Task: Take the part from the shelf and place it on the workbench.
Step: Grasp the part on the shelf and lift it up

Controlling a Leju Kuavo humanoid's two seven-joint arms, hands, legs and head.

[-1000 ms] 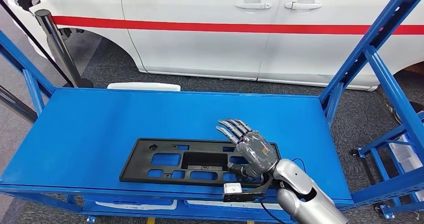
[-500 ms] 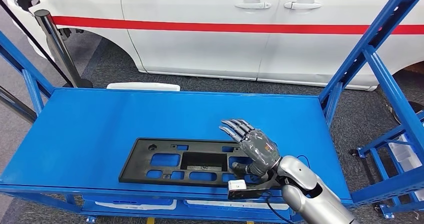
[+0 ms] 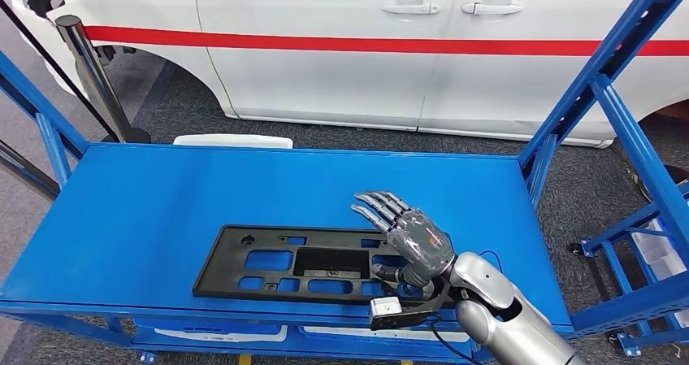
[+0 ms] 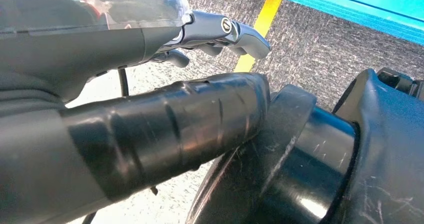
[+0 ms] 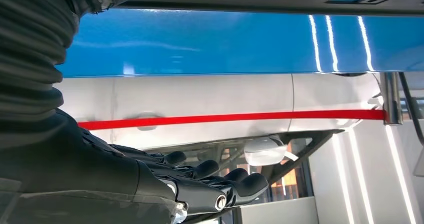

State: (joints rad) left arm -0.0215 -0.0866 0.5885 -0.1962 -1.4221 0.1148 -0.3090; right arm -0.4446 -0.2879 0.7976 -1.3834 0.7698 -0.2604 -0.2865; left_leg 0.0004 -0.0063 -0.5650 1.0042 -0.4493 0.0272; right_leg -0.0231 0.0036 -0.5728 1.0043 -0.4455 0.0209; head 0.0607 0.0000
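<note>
- Right robot hand [image 3: 412, 239] hovers over the right end of the black part [image 3: 313, 263], fingers [image 3: 378, 206] stretched out and spread, gripping nothing
- Left robot hand [image 4: 150, 109] hangs low beside the floor; whether it is open or closed, I cannot tell
- The flat, cut-out part lies near the front edge of the blue bench [image 3: 162, 210]
- A white car [image 3: 366, 48] with a red stripe stands behind

Head cam: high, looks fwd/down over blue shelf [image 3: 162, 202] to white car [image 3: 341, 56]. R wrist cam: low, close, turned; shares shelf, car. L wrist cam: faces floor [image 4: 310, 39].
</note>
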